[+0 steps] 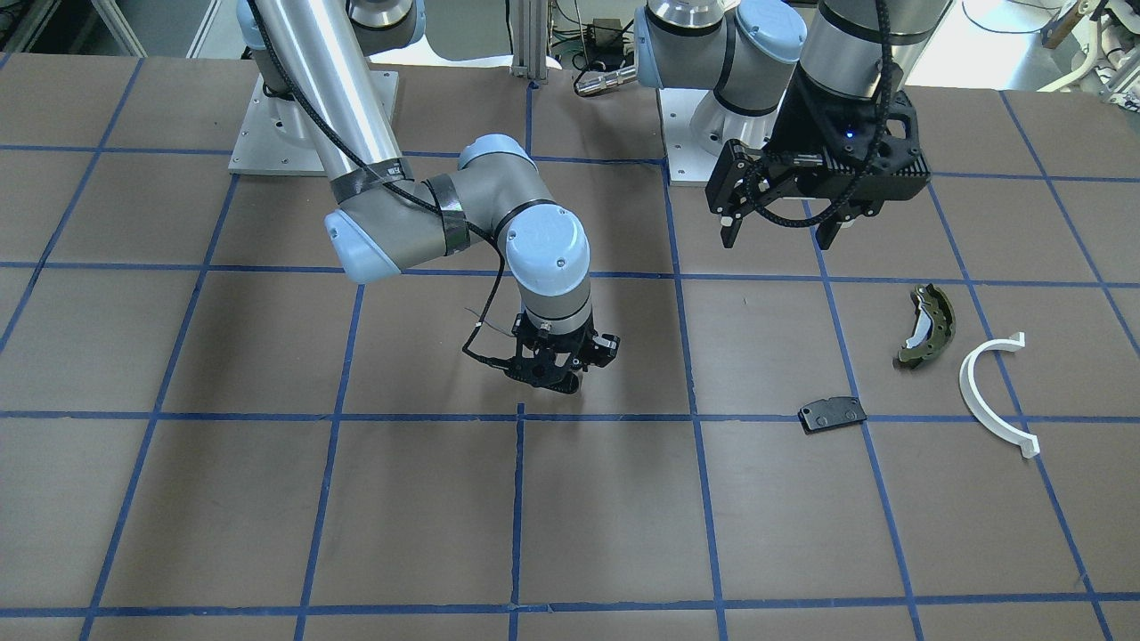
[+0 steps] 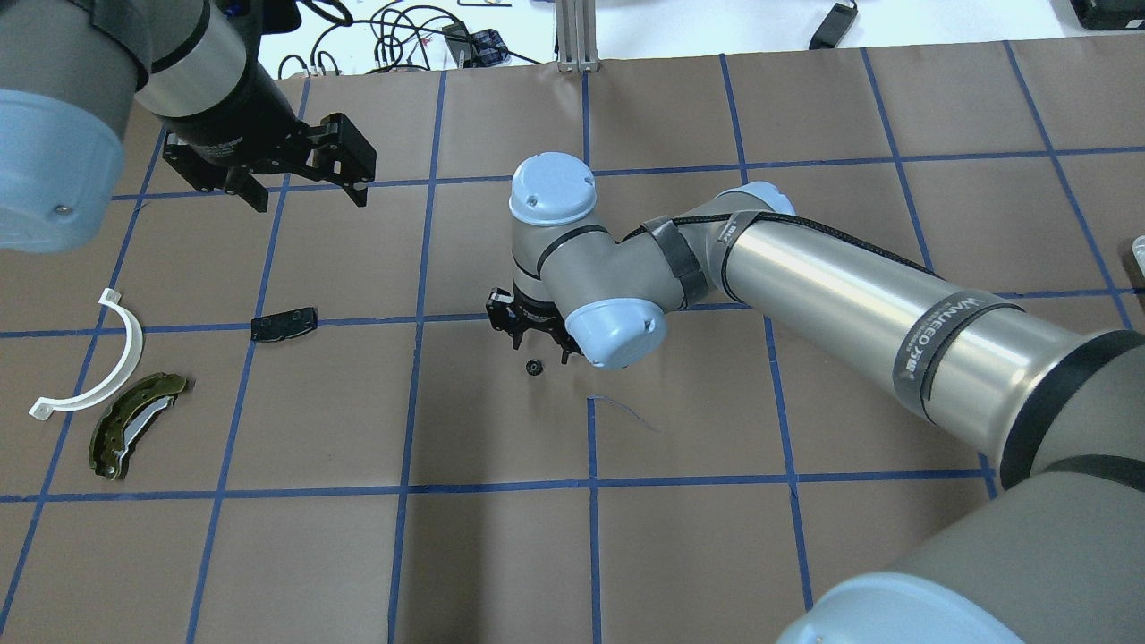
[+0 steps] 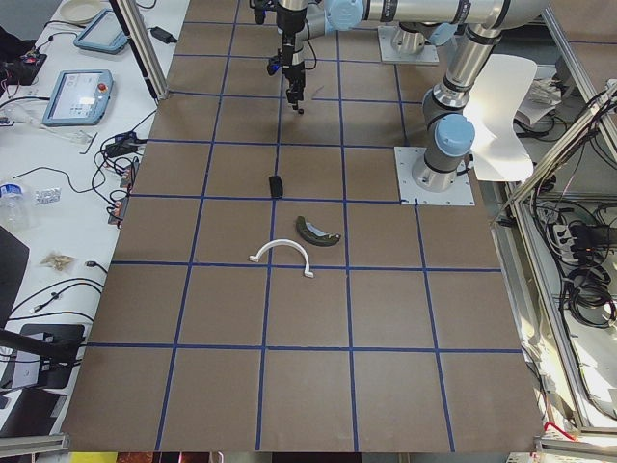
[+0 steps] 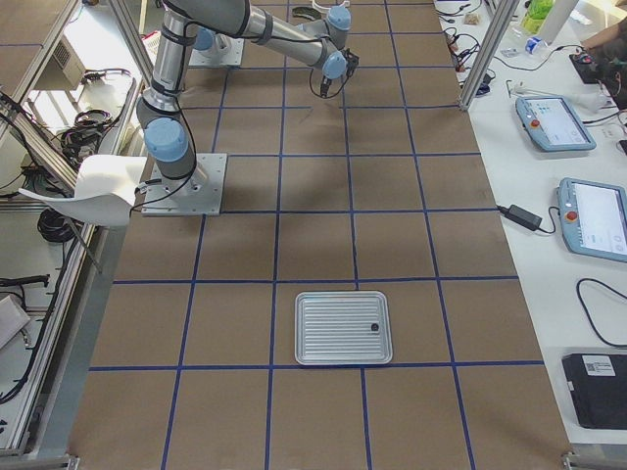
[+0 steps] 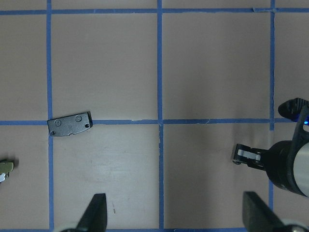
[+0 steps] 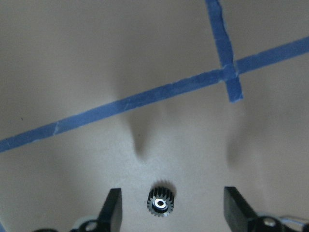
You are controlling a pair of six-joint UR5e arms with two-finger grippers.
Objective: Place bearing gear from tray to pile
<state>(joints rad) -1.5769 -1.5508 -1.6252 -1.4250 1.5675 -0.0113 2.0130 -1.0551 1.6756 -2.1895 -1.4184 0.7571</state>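
Note:
The small black bearing gear [image 6: 160, 202] lies flat on the brown table between the fingers of my right gripper [image 6: 175, 212], which is open and touches nothing. In the overhead view the gear [image 2: 534, 367] sits just below the right gripper [image 2: 537, 338] near the table's middle. The pile lies on my left side: an olive-green brake shoe [image 2: 134, 425], a white half-ring [image 2: 100, 358] and a flat black plate [image 2: 284, 324]. My left gripper [image 2: 300, 190] hangs open and empty high above the table, beyond the plate [image 5: 70, 125]. The metal tray [image 4: 343, 328] shows in the exterior right view.
Blue tape lines cross the brown table [image 2: 680, 537]. A small dark part [image 4: 374, 327] lies on the tray. The right arm's wrist [image 2: 617, 322] hangs over the table's middle. Cables and tablets lie past the far edge.

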